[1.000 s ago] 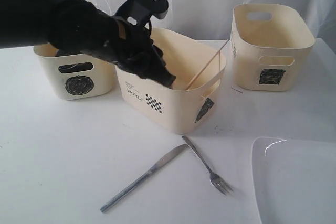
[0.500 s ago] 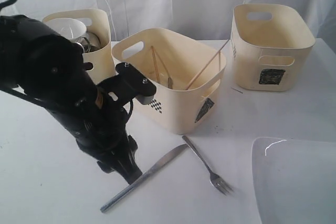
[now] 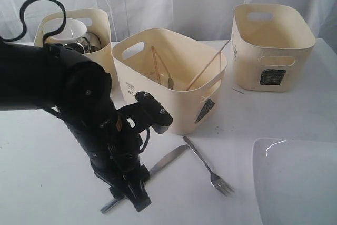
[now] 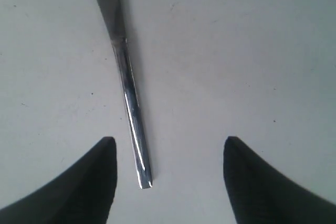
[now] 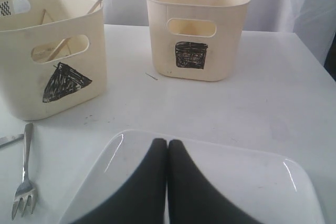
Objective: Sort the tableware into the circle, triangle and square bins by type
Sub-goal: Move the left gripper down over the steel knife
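**Exterior view.** Three cream plastic tubs with cut-out handles stood on the white counter [image 3: 31, 156]. The triangle bin [image 3: 184, 104] was in the middle and the square bin [image 3: 274, 35] to its right. A third tub [image 3: 102, 27] stood to the left, its mark hidden behind the black left arm. The third tub held one white bowl [image 3: 66, 27] and steel ware whose number could not be determined. At least two thin wooden chopsticks [image 3: 208, 69] leaned inside the triangle bin. One steel knife [image 3: 171, 157] and one steel fork [image 3: 208, 169] lay flat on the counter in front of that bin, their far ends close together. One glossy white square plate [image 3: 295, 183] sat at the near right. The left gripper [image 3: 132, 197] pointed down at the knife's handle end.

**Left wrist view.** The jaws were released and stood wide on either side of the slim, polished handle. No contact was seen.

**Right wrist view.** The right gripper [image 5: 167, 142] had its jaws clenched together and empty, over the plate's near rim. There was no contact with the plate.
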You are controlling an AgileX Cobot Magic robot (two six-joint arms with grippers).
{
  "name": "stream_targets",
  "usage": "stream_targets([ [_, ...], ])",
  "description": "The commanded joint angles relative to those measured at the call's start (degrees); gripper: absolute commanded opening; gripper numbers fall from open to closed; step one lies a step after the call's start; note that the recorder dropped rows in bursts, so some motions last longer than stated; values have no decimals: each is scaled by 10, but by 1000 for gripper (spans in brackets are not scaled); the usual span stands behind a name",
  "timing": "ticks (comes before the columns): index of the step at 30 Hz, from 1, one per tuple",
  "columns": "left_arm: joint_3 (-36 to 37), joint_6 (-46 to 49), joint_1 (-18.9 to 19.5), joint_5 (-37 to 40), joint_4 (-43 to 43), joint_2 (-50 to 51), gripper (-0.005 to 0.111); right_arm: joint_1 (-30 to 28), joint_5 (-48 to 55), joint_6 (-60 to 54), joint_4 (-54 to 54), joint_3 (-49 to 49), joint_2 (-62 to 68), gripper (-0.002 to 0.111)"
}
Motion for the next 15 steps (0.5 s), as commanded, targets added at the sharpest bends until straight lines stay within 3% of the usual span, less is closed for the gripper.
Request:
stream_targets([
  [1, 4, 6, -4, -19, -9, 9, 63, 4, -8, -2, 1, 3, -4, 0],
  [15, 57, 6, 3, -108, -12, 49, 63, 4, -8, -2, 1, 3, -4, 0],
])
